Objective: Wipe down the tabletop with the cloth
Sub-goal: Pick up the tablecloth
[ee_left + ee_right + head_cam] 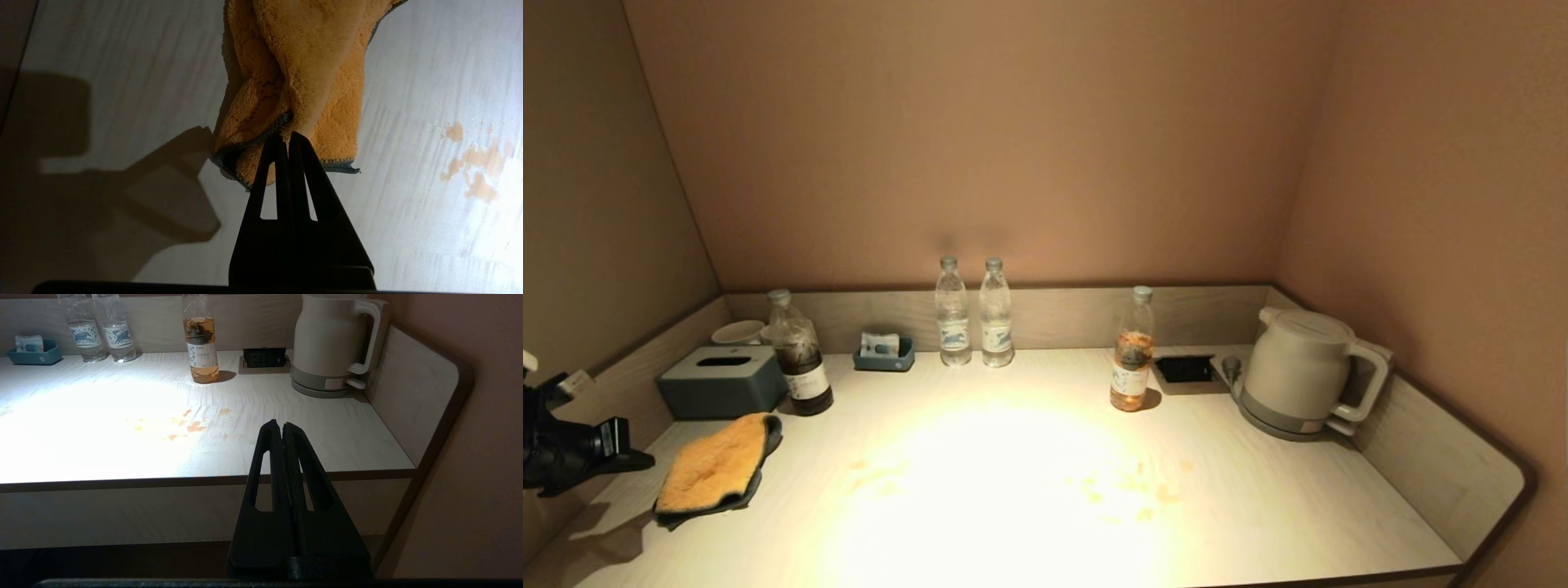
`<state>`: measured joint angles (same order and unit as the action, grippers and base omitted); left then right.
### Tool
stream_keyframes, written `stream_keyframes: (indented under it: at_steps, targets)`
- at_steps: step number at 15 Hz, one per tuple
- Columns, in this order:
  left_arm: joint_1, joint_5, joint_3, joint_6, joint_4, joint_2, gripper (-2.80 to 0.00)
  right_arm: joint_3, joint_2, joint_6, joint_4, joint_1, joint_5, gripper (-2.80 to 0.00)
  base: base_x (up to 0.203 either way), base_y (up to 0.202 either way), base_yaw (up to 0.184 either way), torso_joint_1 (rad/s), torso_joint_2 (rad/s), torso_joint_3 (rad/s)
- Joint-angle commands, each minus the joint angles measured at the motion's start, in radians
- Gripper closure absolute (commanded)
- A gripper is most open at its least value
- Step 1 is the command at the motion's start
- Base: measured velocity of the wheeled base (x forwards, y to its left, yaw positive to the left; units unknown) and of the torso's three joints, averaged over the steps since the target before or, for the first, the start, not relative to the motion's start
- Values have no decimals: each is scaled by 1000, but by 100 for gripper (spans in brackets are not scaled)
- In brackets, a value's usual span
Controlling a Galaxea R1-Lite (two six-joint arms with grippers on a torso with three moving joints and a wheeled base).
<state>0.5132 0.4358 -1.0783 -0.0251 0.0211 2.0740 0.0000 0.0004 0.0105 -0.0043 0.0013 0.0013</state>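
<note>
While the cloth (715, 469) lies bunched near the left edge of the tabletop (1258, 506), just in front of the tissue box (721, 380), the wiping pass is judged not yet begun. Orange stains (1131, 490) are seen in two patches on the lit middle of the surface, one left of centre and one right of centre, both well apart from the cloth.

For the step in hand, a firm grip on the cloth's near hem is required, so that the fabric trails flat behind the fingers rather than rolling up. The cloth is best pressed down and drawn from the left edge toward the centre, across the nearer patch first. The stroke is best kept toward the front edge, since the dark bottle (800, 355) stands just behind the cloth and the tea bottle (1133, 351) stands close behind the farther patch. A low, level stroke is advised; a tilted wrist is likely to lift the fabric off the stain.

The left gripper (287, 136) is seen in the left wrist view with its jaws drawn together, tips nearly meeting, at the cloth's folded grey-edged hem. No fold is pinched between the tips.

The right gripper (282, 426) is held off the front edge near the right corner, jaws closed on nothing.
</note>
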Motion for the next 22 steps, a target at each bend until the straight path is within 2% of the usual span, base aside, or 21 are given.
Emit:
stream_keyframes:
  at_steps: [1,8,9,11,12,17,22]
  targets:
    - [-5,1,-21,11,0,42,0,0,0,0,-2,0,0,0,0,0,0,0,0,0]
    - [-31,-12,-22,11,-35,31,0,0,0,0,-2,0,0,0,0,0,0,0,0,0]
    - [-32,-12,-22,11,-35,31,-280,0,0,0,-2,0,0,0,0,0,0,0,0,0]
    - [-32,-13,-21,11,-36,30,-280,0,0,0,-2,0,0,0,0,0,0,0,0,0]
    - [-42,-19,-16,10,-78,29,-280,0,0,0,0,0,0,0,0,0,0,0,0,0]
    - [-44,-22,-29,12,-86,51,-280,0,0,0,0,0,0,0,0,0,0,0,0,0]
    - [-75,-29,-37,28,-184,139,-280,0,0,0,-1,0,0,0,0,0,0,0,0,0]
